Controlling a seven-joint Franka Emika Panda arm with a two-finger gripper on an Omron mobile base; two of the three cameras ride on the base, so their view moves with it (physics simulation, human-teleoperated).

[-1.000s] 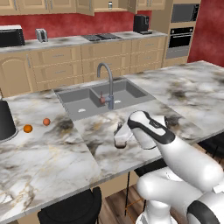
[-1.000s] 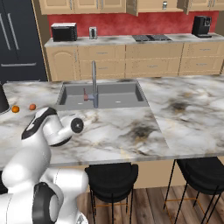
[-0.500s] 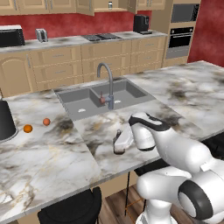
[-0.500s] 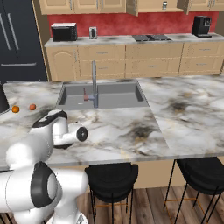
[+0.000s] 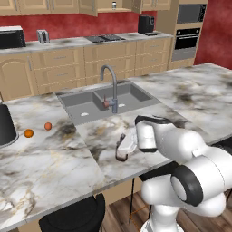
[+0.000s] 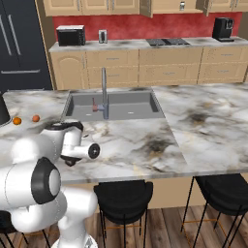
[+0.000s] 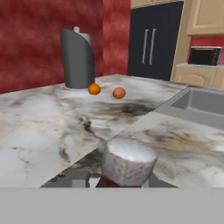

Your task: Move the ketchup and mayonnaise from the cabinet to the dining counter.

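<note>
One ketchup bottle held upright on the table, near its front edge.
The gripper is closed narrowly on it; the hand hides most of it. Two oranges lie well apart from it.

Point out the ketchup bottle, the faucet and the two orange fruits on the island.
ketchup [image 5: 121, 153]: left base view, lower body.
faucet [image 5: 112, 81]: left base view, upright pipe.
orange fruits [image 5: 29, 133]: left base view, the left one's middle.
</note>
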